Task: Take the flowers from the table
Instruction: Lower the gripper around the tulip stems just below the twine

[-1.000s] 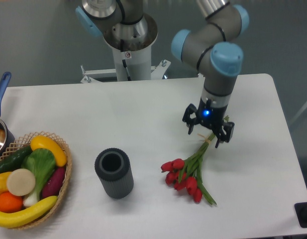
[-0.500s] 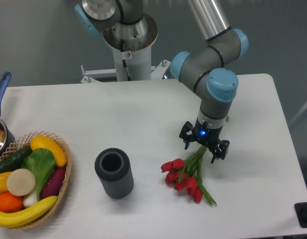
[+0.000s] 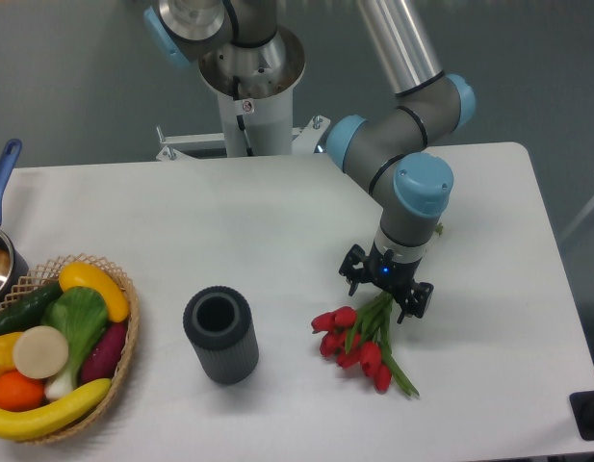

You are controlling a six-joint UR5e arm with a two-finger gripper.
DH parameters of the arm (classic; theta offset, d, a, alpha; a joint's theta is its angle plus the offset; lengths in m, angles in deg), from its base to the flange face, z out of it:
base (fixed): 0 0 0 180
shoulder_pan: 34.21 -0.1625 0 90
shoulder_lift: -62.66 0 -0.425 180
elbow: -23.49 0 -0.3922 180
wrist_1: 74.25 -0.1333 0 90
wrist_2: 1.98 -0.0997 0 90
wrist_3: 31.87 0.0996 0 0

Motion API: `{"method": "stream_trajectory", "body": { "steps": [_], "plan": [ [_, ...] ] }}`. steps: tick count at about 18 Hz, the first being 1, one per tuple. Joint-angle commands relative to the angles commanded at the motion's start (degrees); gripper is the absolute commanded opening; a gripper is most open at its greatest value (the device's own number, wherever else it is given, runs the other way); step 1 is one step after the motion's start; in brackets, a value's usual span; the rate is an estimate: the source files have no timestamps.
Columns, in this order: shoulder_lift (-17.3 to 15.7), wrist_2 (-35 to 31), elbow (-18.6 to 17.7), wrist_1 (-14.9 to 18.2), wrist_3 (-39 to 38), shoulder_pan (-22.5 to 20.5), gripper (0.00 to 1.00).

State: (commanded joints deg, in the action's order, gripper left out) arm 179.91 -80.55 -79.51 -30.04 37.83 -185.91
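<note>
Red tulip buds on green stems, the flowers (image 3: 362, 337) lie flat on the white worktop (image 3: 277, 221), to the right of the dark ribbed cylinder (image 3: 220, 334) that we take as our landmark. Farther left of that cylinder sits a wicker basket (image 3: 123, 332) of fruit and vegetables, well apart from the bunch. We see the claw (image 3: 385, 291) poised over the stem end of the bunch, its two fingers spread to either side of the stems and gripping nothing. We judge the bunch light and soft, the buds easily crushed and the stems apt to bend or fan out. The sound place to take hold, in our view, is the gathered stems up by the claw, away from the buds; we cannot make out any tie there. A gentle closing seems wise, since loose outer stems could slip free.
</note>
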Motion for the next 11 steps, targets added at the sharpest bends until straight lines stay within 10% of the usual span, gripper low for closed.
{"method": "stream_trajectory", "body": {
  "steps": [11],
  "plan": [
    [1.1,-0.1,0.0,0.0,-0.1,0.4,1.0]
  ]
}}
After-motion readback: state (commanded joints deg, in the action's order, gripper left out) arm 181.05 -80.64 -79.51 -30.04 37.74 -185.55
